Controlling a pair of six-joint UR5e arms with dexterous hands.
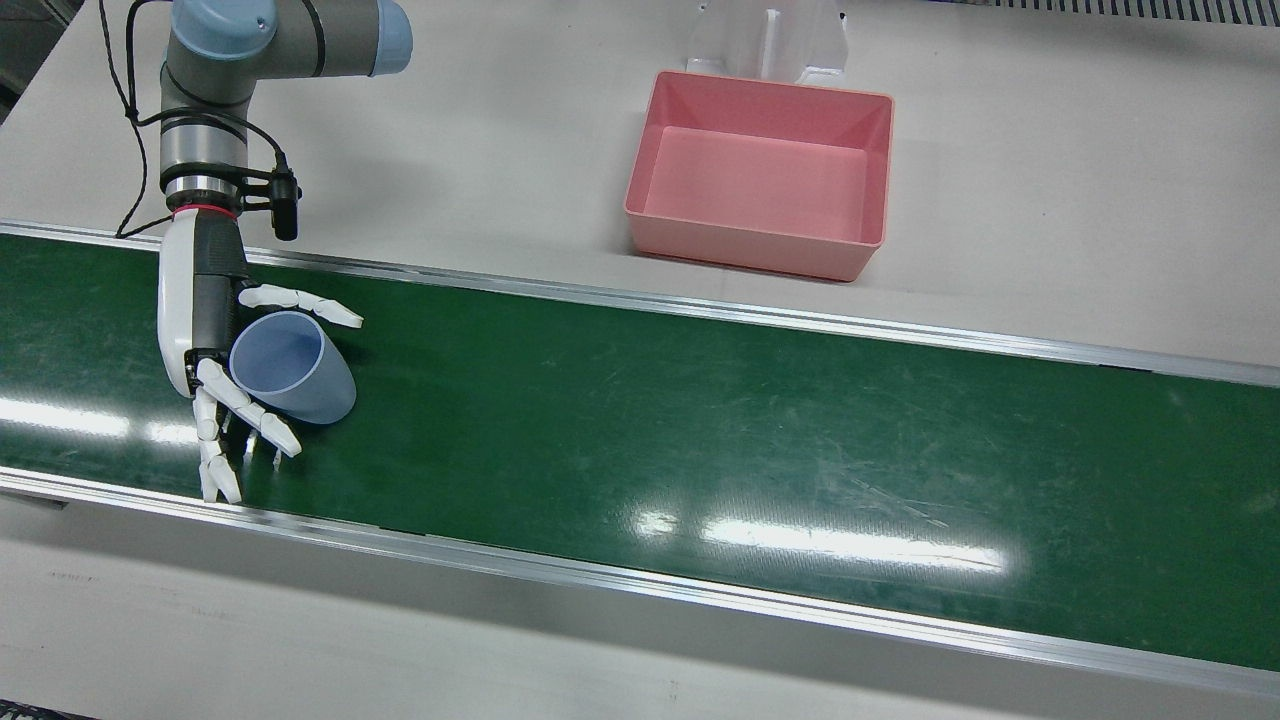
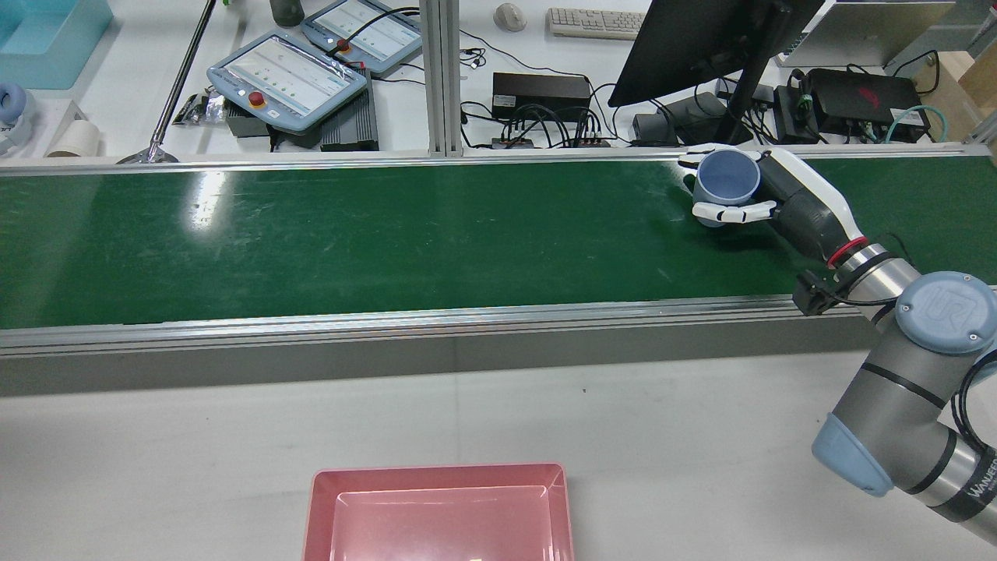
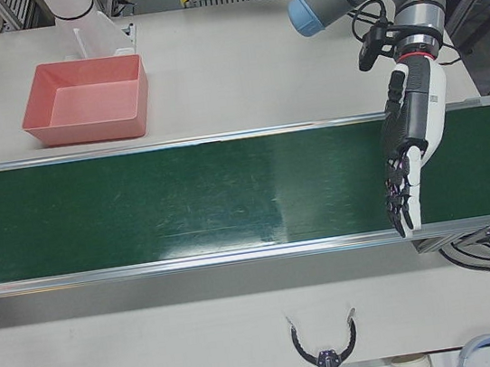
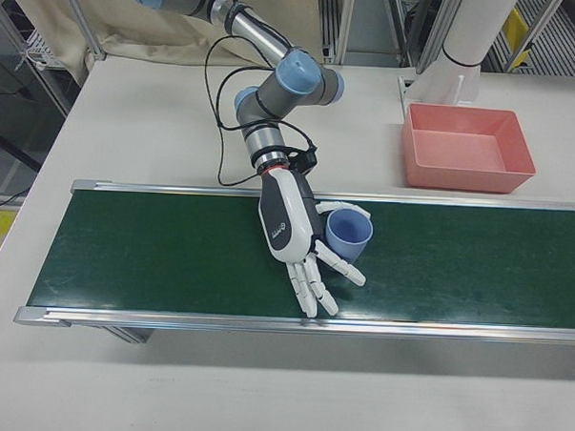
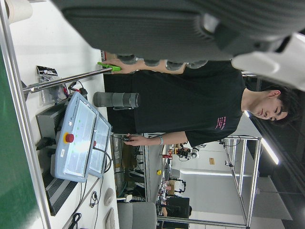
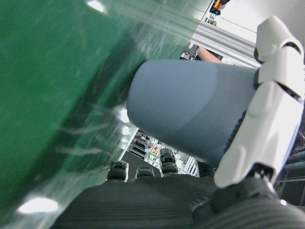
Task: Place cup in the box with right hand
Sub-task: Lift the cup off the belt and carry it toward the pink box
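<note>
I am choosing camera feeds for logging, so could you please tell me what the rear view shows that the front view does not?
Only the rear view shows the desk beyond the belt: teach pendants, monitor, keyboard.

Only the front view shows the whole pink box, empty, and a white bracket behind it.

Both show the right hand around the blue cup over the green belt.

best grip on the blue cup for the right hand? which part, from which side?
Grip the side wall, about mid-height, coming in from the side rather than from above. The cup stands upright on the green belt, open mouth up, walls tapering toward the base. The right hand already has fingers on either side of it, so closing there should probably hold.
</note>
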